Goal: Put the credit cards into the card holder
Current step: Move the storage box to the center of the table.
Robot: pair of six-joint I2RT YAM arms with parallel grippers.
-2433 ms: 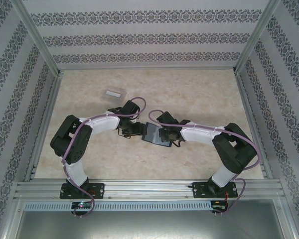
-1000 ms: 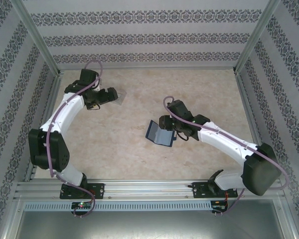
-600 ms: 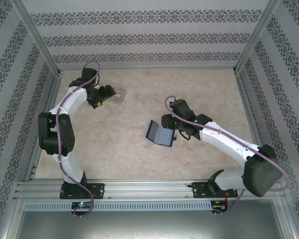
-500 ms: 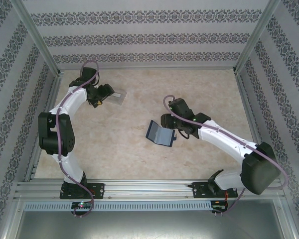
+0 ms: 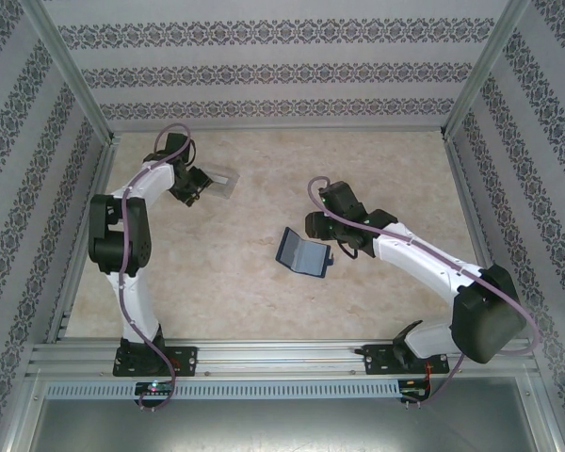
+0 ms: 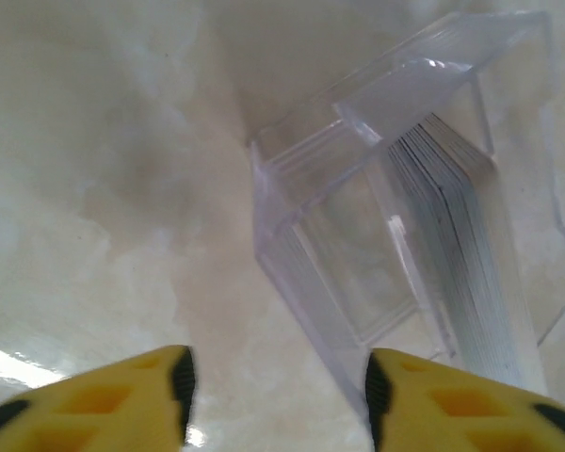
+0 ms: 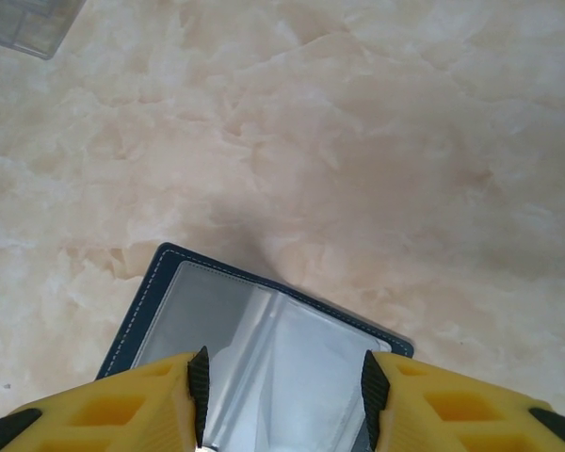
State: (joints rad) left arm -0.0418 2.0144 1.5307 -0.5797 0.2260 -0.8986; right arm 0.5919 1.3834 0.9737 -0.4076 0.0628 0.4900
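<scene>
Your credit cards (image 6: 457, 254) stand on edge in a tight stack inside the clear plastic box (image 6: 339, 235), packed against one side wall. Only their pale edges show, so you cannot tell their face colour. The box lies on the marbled table (image 6: 94, 188), toward the far left, and the left gripper (image 6: 278, 400) is right at it. Its yellow fingers (image 6: 113, 405) stand apart with bare table between them. The box's near corner comes just beside the finger at the right of the wrist view, and nothing is clamped. The clear walls of the box stand between those fingers and the cards.

The card holder (image 5: 300, 252) sits near the middle of the table, well apart from the box. It is open like a book, with one cover raised and the lighter inside showing. The right gripper (image 7: 282, 400) is above the table just behind it with its jaws parted. The clear inner pocket shows in the gap between them. The navy cover is wider than that gap and passes under the finger at the left of that view. The fingertips are cut off at the frame edge, but they do not touch the holder. A corner of the box shows at the top left of the right wrist view.
</scene>
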